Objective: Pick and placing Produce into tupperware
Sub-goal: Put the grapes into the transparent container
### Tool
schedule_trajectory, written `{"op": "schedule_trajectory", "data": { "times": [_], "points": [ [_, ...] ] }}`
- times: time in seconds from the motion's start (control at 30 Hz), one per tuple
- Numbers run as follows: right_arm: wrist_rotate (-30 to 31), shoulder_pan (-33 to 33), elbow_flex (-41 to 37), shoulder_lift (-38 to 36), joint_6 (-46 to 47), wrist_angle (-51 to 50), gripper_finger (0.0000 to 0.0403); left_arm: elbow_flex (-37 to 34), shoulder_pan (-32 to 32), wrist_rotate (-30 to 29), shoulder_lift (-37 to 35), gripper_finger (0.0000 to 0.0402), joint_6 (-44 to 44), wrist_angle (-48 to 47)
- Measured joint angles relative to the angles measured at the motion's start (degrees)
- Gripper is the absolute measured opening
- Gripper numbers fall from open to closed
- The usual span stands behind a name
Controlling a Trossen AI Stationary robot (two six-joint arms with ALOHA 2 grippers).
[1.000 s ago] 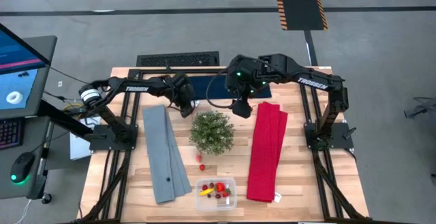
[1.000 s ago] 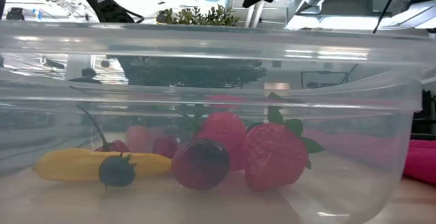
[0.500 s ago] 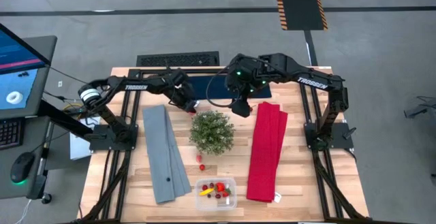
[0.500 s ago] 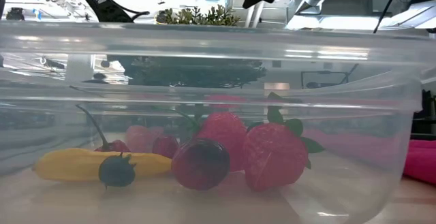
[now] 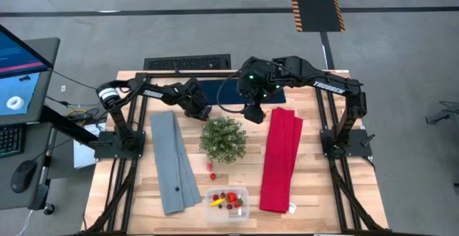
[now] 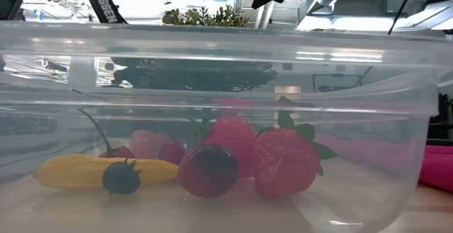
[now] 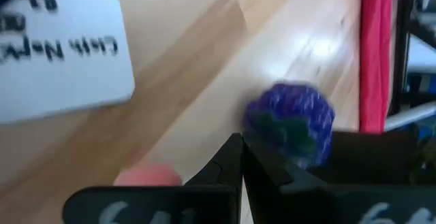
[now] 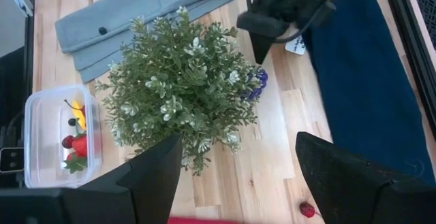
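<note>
My left gripper [image 5: 203, 112] is pinched shut just beside the purple grape cluster [image 7: 291, 120], holding nothing, at the far side of the green plant [image 5: 223, 138]. My right gripper [image 5: 252, 114] hangs spread wide and empty above the plant. The tupperware [image 5: 227, 199] sits at the near edge with strawberries [image 6: 286, 161], a yellow piece [image 6: 78, 170] and dark berries [image 6: 122, 177] inside.

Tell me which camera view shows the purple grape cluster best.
The left wrist view: the purple grape cluster sits just beyond the shut left gripper. The right wrist view shows only a purple sliver at the edge of the green plant. The high and low views do not show it.
</note>
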Motion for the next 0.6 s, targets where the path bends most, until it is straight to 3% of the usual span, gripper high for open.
{"op": "schedule_trajectory", "data": {
  "times": [0.33,0.43,0.5,0.6],
  "points": [
    [0.0,-0.1,0.0,0.0,-0.6,0.1,0.0311,0.2,-2.1,-2.3,0.5,0.0000,-2.1,0.7],
    [0.0,-0.2,0.0,0.0,-1.0,0.1,0.0311,0.8,-3.4,2.7,1.1,0.0000,-4.4,4.8],
    [0.1,-0.2,0.0,0.0,-1.1,0.3,0.0311,1.5,-3.8,3.0,1.3,0.0000,-5.6,7.0],
    [0.9,-0.2,0.0,0.0,-0.5,0.3,0.0311,1.7,-2.9,9.2,1.1,0.0000,-6.0,12.1]
  ]
}}
